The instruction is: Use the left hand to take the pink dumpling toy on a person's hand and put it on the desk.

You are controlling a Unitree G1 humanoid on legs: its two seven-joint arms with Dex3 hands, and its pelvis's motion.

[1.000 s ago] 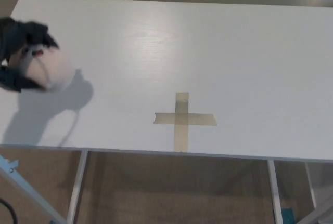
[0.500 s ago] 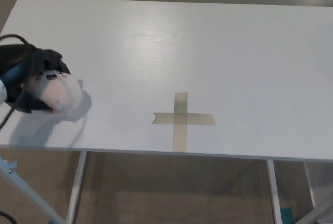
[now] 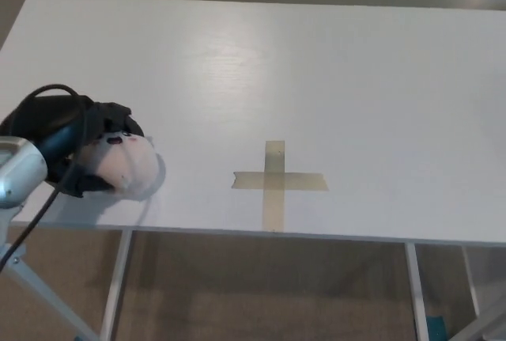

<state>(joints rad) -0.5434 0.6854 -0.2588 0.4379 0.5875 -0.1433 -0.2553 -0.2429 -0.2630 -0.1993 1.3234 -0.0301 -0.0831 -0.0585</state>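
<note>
Left hand comes in from the left edge w/ its black fingers wrapped around the pink dumpling toy, so it's closed on the toy and def holding it. Toy is pale pink, roundish, w/ a little face on the upper side (dark eye dots + a reddish cheek spot, pretty small tho). It sticks out to the right of the hand, over the front-left part of the white desk, near the front edge. There's a soft shadow right under and beside it on the desk surface, but can't tell if the toy is actually touching the desk or just above it. A black cable loops over the top of the hand and another bit trails down past the desk edge on the left, and the silver-grey forearm shows at the far left. Over to the right of the toy, well apart from it, there's a tan tape cross stuck flat on the desk near the front-middle. Below the front edge you can see the metal desk legs and brownish floor. Right hand isn't in the shot at all.
</note>
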